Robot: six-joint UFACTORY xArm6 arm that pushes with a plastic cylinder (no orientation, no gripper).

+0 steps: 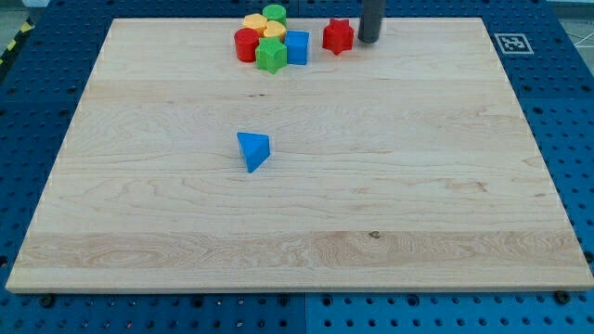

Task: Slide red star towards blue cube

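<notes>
The red star (338,36) lies near the view's top edge of the wooden board (297,232). The blue cube (297,46) sits just to its left, with a small gap between them. My tip (369,40) is the lower end of the dark rod, right beside the red star on its right side, close to touching it. The blue cube is at the right end of a tight cluster of blocks.
The cluster holds a red cylinder (246,44), a green star (271,56), a yellow block (254,22), another yellow block (276,32) and a green cylinder (275,14). A blue triangle (252,149) lies alone near the board's middle left. A marker tag (511,43) sits off the top right corner.
</notes>
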